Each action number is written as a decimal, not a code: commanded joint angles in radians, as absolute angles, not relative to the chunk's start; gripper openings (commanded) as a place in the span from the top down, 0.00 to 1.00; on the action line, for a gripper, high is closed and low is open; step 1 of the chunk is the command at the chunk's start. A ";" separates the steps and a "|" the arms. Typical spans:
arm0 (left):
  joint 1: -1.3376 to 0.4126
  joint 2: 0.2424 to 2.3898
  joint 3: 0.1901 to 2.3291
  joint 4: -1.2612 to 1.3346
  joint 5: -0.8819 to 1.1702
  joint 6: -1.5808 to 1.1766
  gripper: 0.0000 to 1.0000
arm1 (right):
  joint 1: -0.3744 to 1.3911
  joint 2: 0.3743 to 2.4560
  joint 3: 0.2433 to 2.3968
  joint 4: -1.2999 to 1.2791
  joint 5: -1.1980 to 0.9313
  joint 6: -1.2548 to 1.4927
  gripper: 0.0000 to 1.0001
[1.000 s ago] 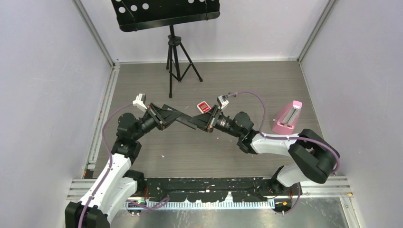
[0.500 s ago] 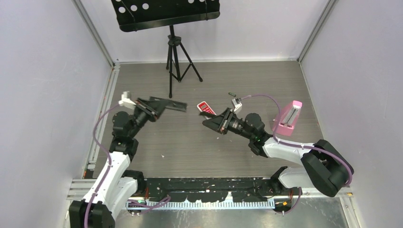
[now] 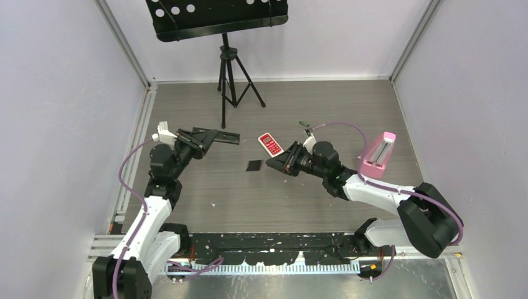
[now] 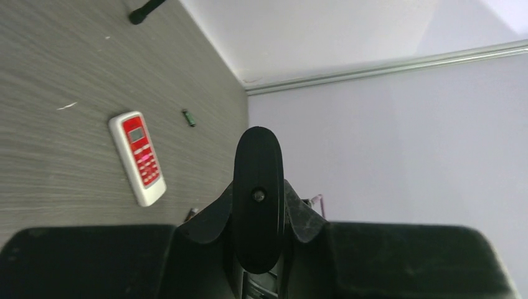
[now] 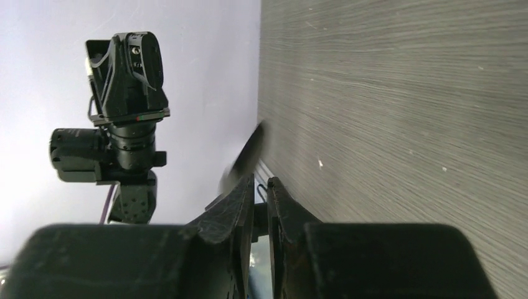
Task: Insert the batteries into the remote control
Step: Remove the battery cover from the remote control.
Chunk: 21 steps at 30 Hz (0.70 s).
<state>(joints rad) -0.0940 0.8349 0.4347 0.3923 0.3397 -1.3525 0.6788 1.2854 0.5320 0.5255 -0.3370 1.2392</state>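
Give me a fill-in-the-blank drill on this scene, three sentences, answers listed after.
1. The black remote sits in the left gripper, whose jaws are ___.
2. The red-and-white remote lies flat on the ___.
3. The tall box standing to the right of both remotes is coloured ___.
Missing words: shut; table; pink.

The stand [image 3: 215,15] is cut off by the top edge, a dark shape [image 5: 246,157] is blurred, and the green battery [image 4: 188,118] is a speck.
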 commanded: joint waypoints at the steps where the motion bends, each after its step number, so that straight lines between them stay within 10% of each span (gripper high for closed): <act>1: -0.095 0.800 0.437 0.280 0.299 -1.241 1.00 | 0.680 1.283 0.503 0.426 -0.281 1.245 0.81; 10: -0.095 0.796 0.463 0.092 0.300 -1.124 1.00 | 0.673 1.166 0.583 -0.078 -0.050 1.082 0.77; 21: -0.096 0.824 0.462 0.084 0.437 -1.052 1.00 | 0.673 1.199 0.729 -0.371 0.171 0.906 0.38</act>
